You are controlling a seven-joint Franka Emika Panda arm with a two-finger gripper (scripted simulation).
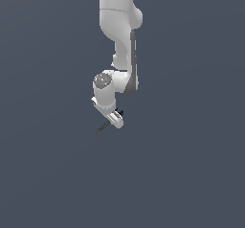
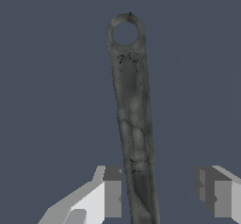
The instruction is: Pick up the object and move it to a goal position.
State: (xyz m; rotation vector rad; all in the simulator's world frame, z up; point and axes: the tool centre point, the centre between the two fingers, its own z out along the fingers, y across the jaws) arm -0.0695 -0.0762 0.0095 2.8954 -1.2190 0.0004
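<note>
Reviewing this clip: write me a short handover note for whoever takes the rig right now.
Gripper: open, fingers on either side of the wrench, one close beside the handle, the other well clear.
Wrench: lies between the fingers, ring end pointing away from the wrist; in the exterior view it shows as a thin dark sliver under the gripper.
Done: arm lined up over the wrench.
Left: close, lift, carry to the goal. No goal marker visible in either view.
</note>
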